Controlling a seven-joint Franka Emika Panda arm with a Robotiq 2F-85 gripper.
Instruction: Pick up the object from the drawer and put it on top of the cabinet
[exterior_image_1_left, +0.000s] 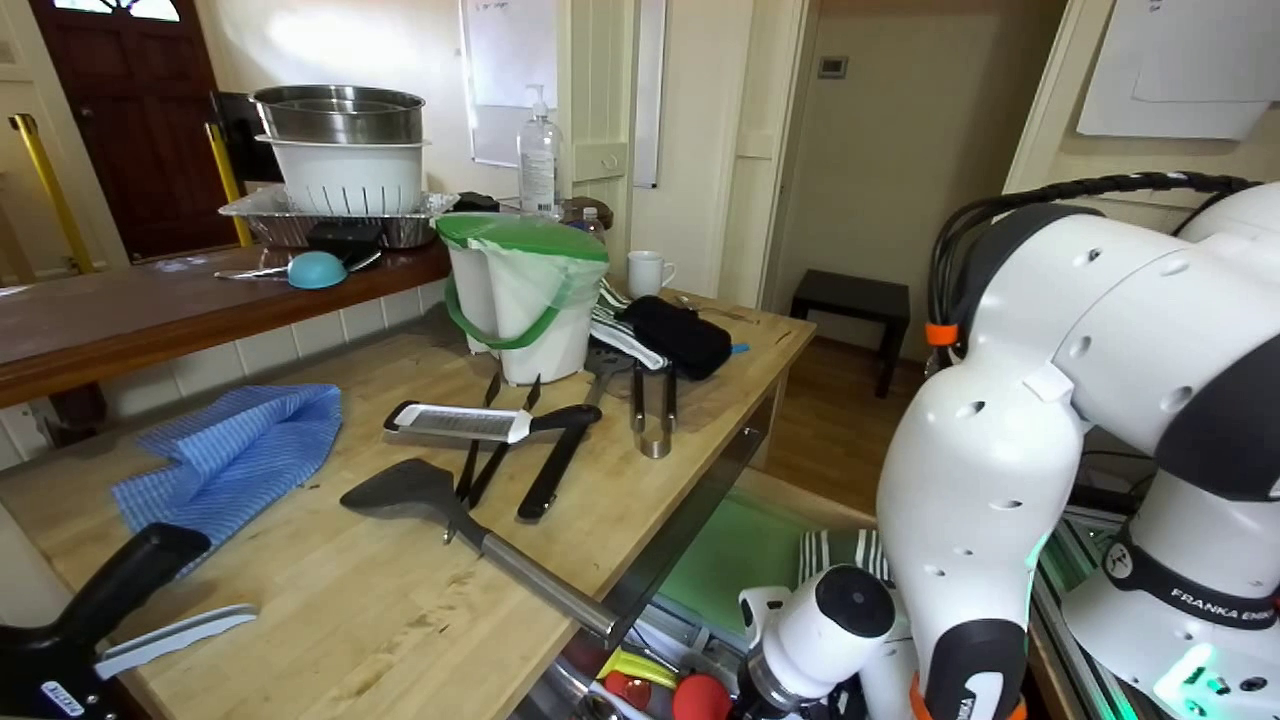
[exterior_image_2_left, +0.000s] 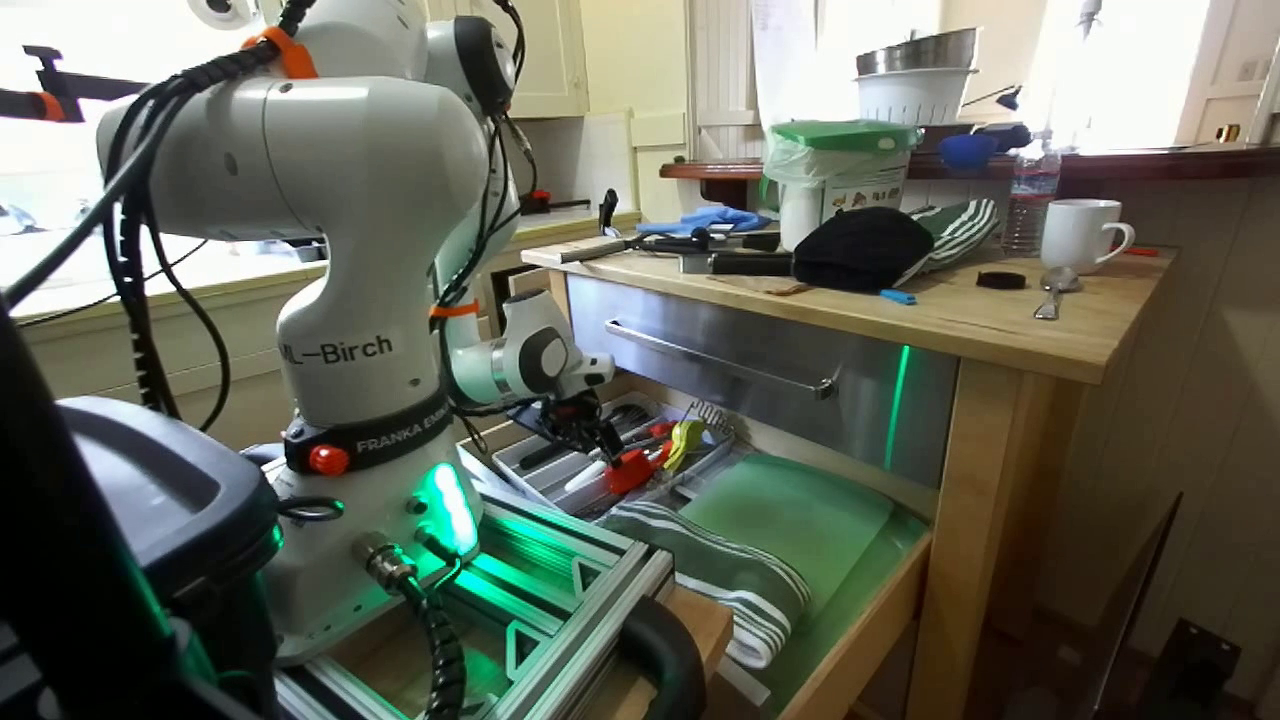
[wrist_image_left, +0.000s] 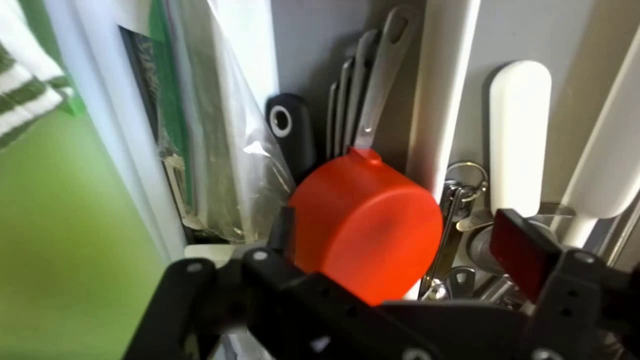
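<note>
The open drawer (exterior_image_2_left: 800, 510) has a green lining (exterior_image_1_left: 720, 560), a striped cloth (exterior_image_2_left: 715, 570) and a grey utensil tray. A red measuring cup (wrist_image_left: 370, 225) with a metal handle lies in the tray; it also shows in both exterior views (exterior_image_1_left: 700, 697) (exterior_image_2_left: 630, 472). My gripper (wrist_image_left: 402, 237) is open over the tray. Its left finger in the wrist view is close beside the cup; whether they touch I cannot tell. The right finger stands apart from it. In an exterior view the gripper (exterior_image_2_left: 600, 440) points down at the cup. The cabinet's light wood top (exterior_image_1_left: 340, 610) is above the drawer.
A yellow item (exterior_image_2_left: 685, 440), white handles (wrist_image_left: 520, 135) and a plastic bag (wrist_image_left: 220, 125) lie around the cup. On the cabinet are a spatula (exterior_image_1_left: 410, 485), a grater (exterior_image_1_left: 460, 422), a blue cloth (exterior_image_1_left: 250, 440) and a green-lidded bin (exterior_image_1_left: 530, 300). A steel upper drawer front (exterior_image_2_left: 740, 350) is shut.
</note>
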